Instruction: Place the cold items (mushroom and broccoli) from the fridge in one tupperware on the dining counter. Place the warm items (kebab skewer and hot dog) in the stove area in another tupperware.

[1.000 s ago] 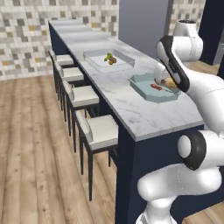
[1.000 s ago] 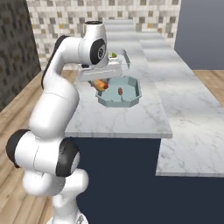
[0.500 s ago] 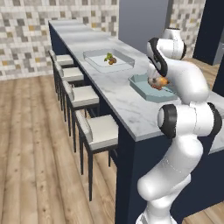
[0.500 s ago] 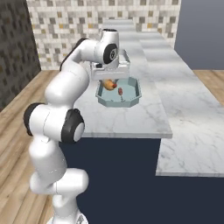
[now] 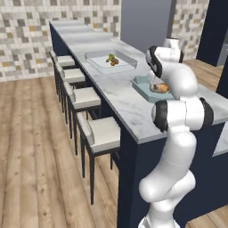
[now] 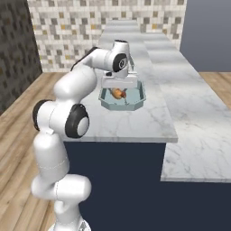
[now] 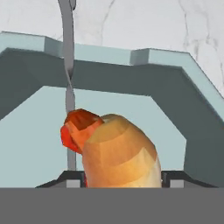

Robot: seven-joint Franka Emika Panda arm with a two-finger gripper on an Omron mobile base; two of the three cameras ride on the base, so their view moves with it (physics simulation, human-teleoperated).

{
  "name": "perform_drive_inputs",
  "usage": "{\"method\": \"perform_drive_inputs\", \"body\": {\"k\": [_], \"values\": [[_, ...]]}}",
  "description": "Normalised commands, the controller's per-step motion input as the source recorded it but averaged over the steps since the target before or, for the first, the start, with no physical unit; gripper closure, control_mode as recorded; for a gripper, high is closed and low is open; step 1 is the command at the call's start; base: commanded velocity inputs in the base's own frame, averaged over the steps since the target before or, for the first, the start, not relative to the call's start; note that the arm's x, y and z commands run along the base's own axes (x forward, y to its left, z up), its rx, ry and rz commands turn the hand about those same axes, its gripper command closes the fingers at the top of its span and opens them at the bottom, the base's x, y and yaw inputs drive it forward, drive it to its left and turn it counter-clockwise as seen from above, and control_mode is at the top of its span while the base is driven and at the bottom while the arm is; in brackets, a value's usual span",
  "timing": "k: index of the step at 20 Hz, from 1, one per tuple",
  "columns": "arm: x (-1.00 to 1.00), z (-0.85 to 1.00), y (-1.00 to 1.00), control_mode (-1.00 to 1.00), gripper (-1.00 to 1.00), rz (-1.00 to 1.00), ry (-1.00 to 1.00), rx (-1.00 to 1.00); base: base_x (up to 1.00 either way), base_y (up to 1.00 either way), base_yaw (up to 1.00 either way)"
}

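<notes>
Tool (image 7: 120,181) grips hot dog (image 7: 120,151) over container (image 7: 183,87)
The bun hangs between the fingers, above a skewer (image 7: 68,87).

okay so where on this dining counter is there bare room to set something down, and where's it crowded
Bare marble lies on the counter between the teal tupperware and the near edge, and along the stool side of both containers. Beyond the clear tupperware the far end looks bare too. Crowded: inside the teal one, where the gripper hangs over the hot dog and skewer.
</notes>
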Motion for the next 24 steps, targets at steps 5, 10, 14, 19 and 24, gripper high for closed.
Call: {"method": "perform_drive_inputs", "body": {"k": [5,10,14,19,24], "values": [[0.60,-0.28,0.06,-1.00,1.00,0.00,0.00,0.00,0.00,0.00,0.00],[0.73,-0.17,0.13,-1.00,-1.00,0.00,0.00,0.00,0.00,0.00,0.00],[0.35,-0.09,-0.01,-1.00,-1.00,0.00,-0.06,0.11,0.00,0.00,0.00],[-0.36,0.48,-0.56,-1.00,-1.00,0.00,-0.28,0.30,0.00,0.00,0.00],[-0.85,0.97,-0.24,-1.00,-1.00,0.00,-0.51,0.17,0.00,0.00,0.00]]}}
